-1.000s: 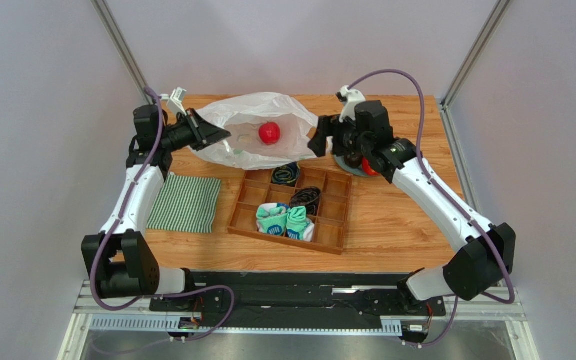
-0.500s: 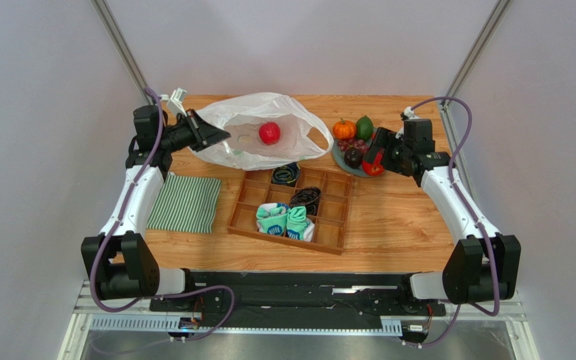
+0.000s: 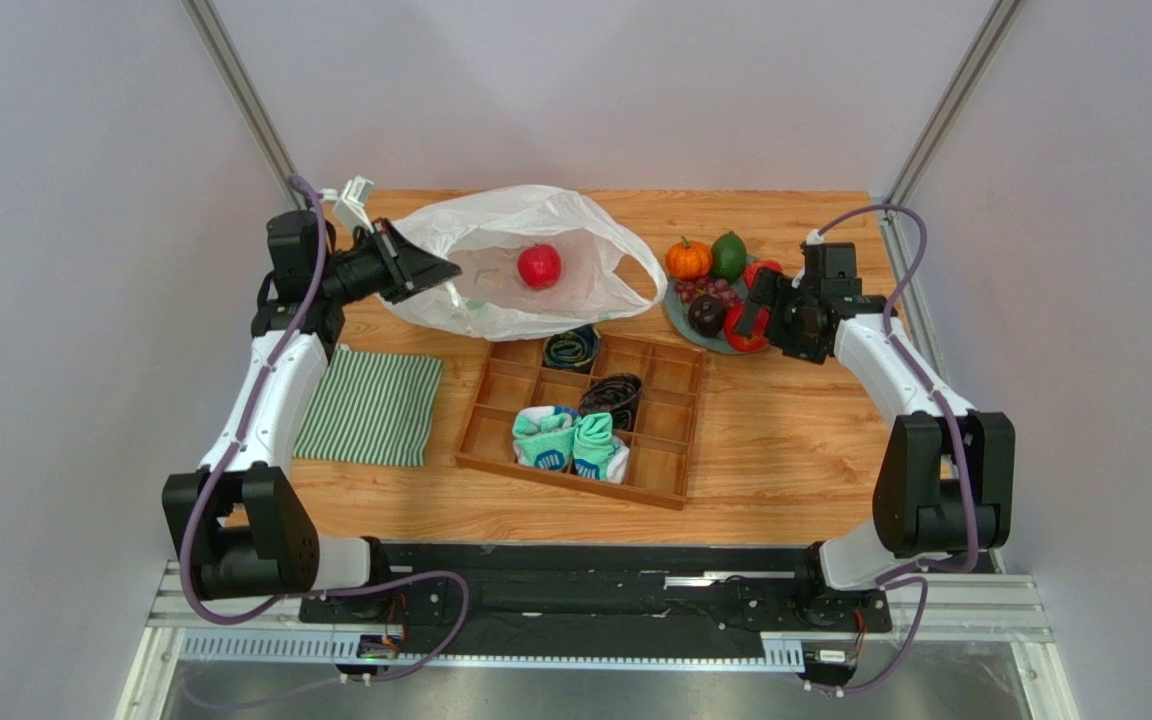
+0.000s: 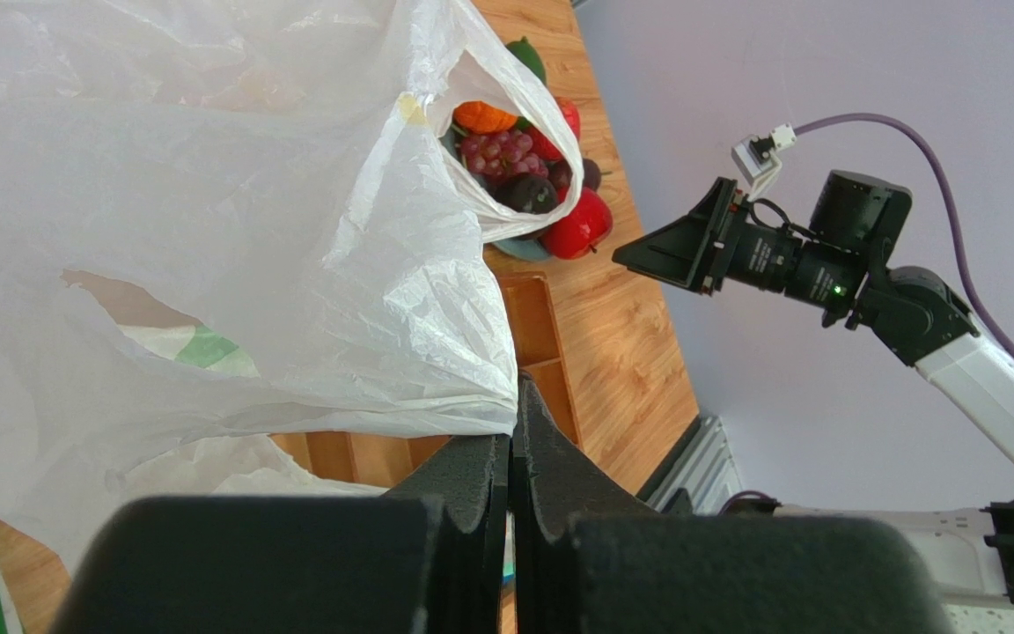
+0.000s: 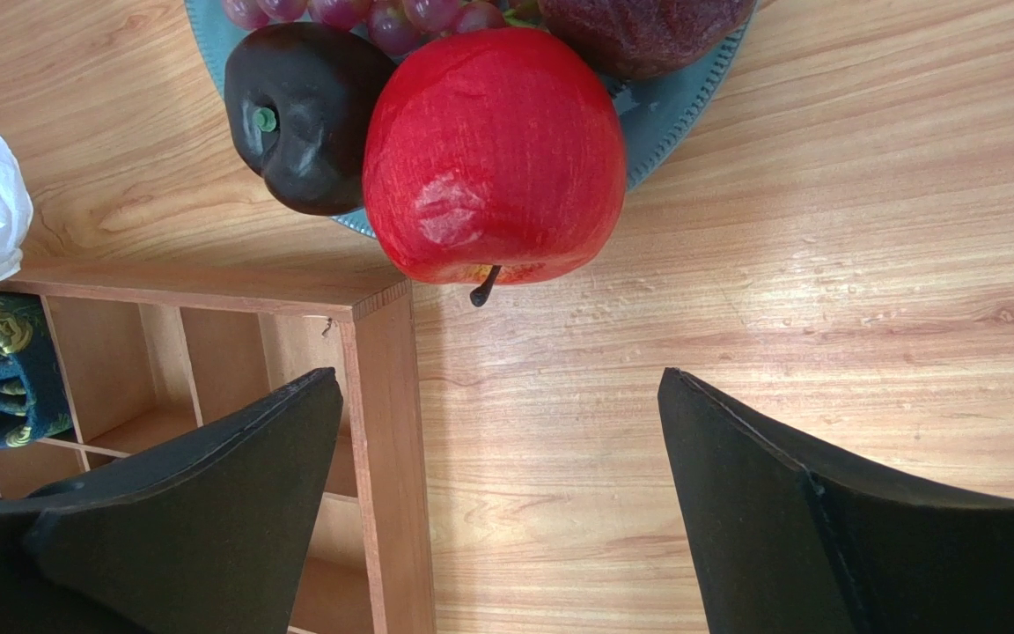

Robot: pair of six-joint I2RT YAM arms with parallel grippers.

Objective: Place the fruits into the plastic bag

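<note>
Presently: left pincer (image 4: 512, 400) pressed together on plastic bag (image 4: 274, 198) rim, holding its mouth open; right pincer (image 5: 499, 383) spread wide before red apple (image 5: 493, 152), seemingly poised to grasp.

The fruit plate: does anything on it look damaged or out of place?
The red apple sits right at the plate's rim, bulging out past its edge, and its skin has a pale scuffed patch. Nothing is spilled.

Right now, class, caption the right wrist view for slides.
Open right fingers face a red apple on the blue plate.
</note>
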